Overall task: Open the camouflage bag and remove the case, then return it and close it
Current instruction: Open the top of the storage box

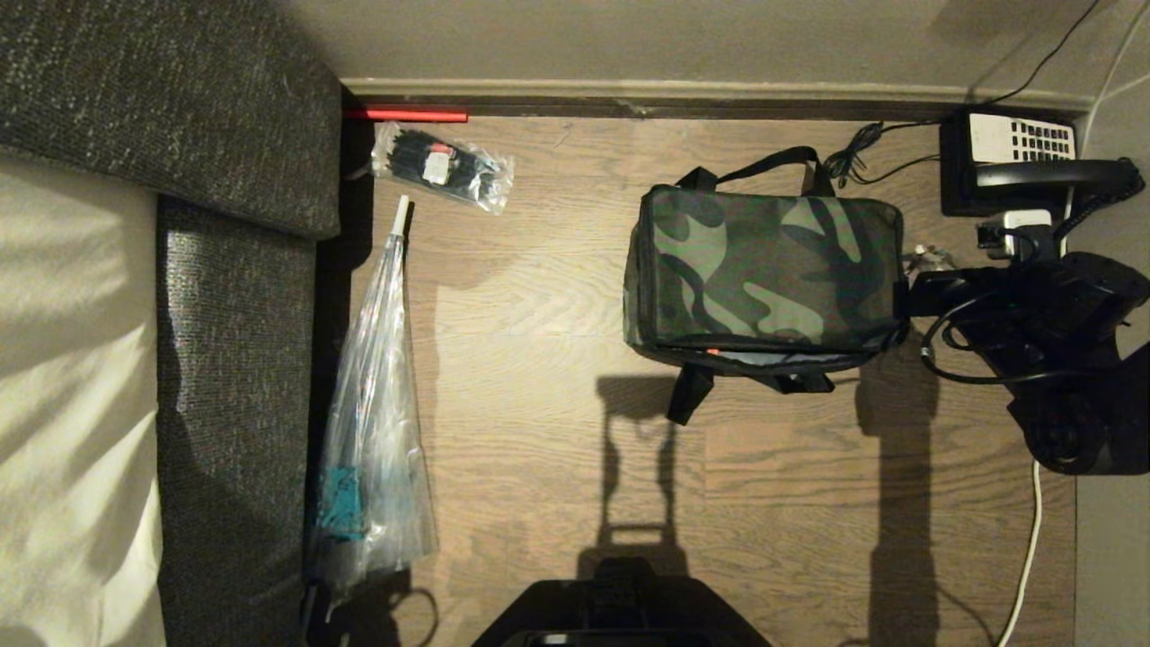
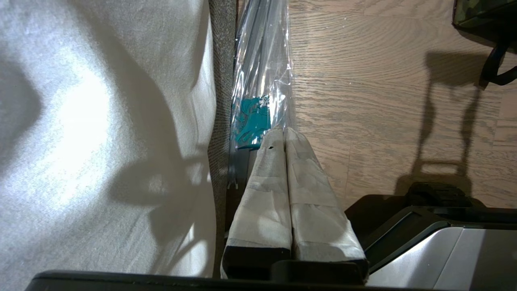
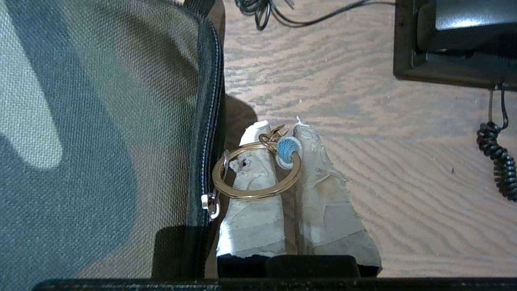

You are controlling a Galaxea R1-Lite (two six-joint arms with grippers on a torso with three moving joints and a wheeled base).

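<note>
A: Our right gripper [image 3: 282, 131] is at the right end of the camouflage bag [image 1: 764, 270], low beside its side wall. The taped fingers [image 3: 254, 194] are clenched almost together, and the light blue loop [image 3: 288, 152] sits between the tips, with the gold ring [image 3: 256, 171] lying over one finger. So we judge that we are grasping the zip pull.

B: And the bag itself?

A: It stands on the wooden floor [image 1: 539, 296], near the black telephone [image 1: 1015, 162], with the lid shut. The case is not visible; we suppose it is inside.

B: How do we do the pull well?

A: We should draw along the zip line [image 3: 208, 121], not away from the bag, so that the slider runs and the soft bag does not slide after us. We keep the grip firm, because the loop is small and may slip out. Slow at the corner.

B: The left gripper [image 2: 284, 131]?

A: Parked with fingers closed on nothing, beside the bed, above the wrapped umbrella [image 1: 377, 404].
</note>
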